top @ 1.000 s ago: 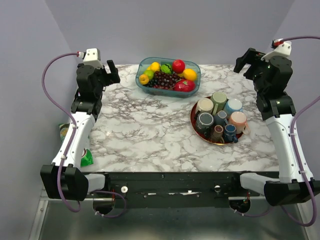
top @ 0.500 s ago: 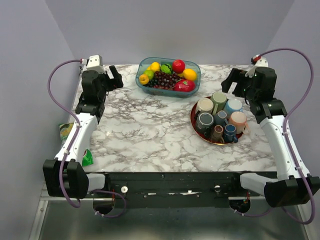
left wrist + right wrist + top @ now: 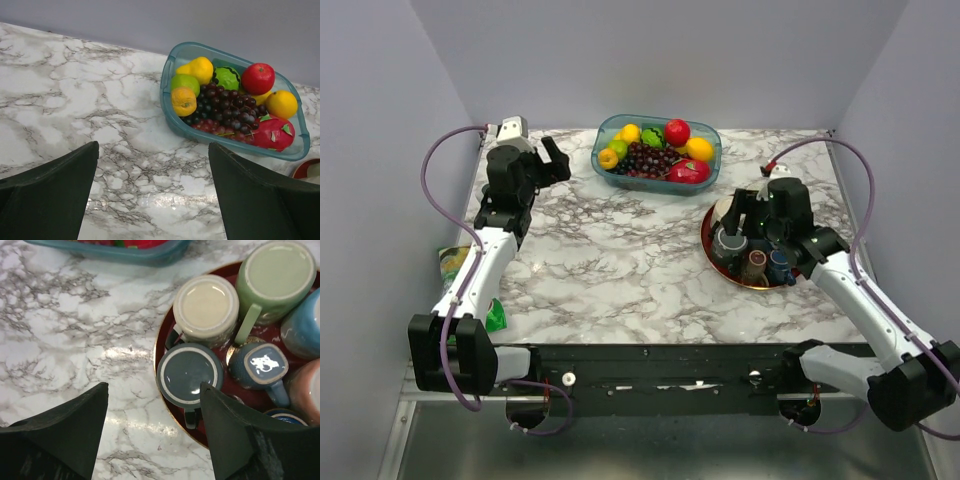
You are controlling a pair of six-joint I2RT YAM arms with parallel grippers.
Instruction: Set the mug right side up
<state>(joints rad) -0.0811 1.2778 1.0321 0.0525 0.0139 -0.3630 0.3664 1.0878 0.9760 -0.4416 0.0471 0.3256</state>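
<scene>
The round red metal tray (image 3: 240, 400) sits at the right of the white marble table (image 3: 610, 260) and carries eight mugs. The right wrist view shows a cream mug (image 3: 206, 307), a pale green mug (image 3: 276, 275), a slate-blue ceramic mug (image 3: 189, 372) and a small blue mug (image 3: 260, 365), all base up. A light blue mug (image 3: 302, 330) and a pink mug (image 3: 305, 390) are cut off at the frame edge. The top view adds a brown mug (image 3: 753, 263) and a dark blue mug (image 3: 778, 262) at the near rim. The slate-blue ceramic mug stands inverted at the near-left edge of the tray. The translucent teal plastic bowl (image 3: 166, 107) at far centre holds one lemon (image 3: 200, 67), one lime (image 3: 185, 80), one orange (image 3: 183, 100), one red apple (image 3: 257, 77), one bunch of dark grapes (image 3: 225, 105) and one red dragon fruit (image 3: 272, 132). One second earlier the right arm was raised at the far right corner. It has since swung down and left, so the right gripper (image 3: 152, 390) now hangs above the left part of the tray. Its fingers are spread and grip nothing. The left gripper (image 3: 152, 147) is at the far left, facing the bowl, and has shifted only slightly. It is also spread wide and empty. The bowl, tray and mugs have not moved.
</scene>
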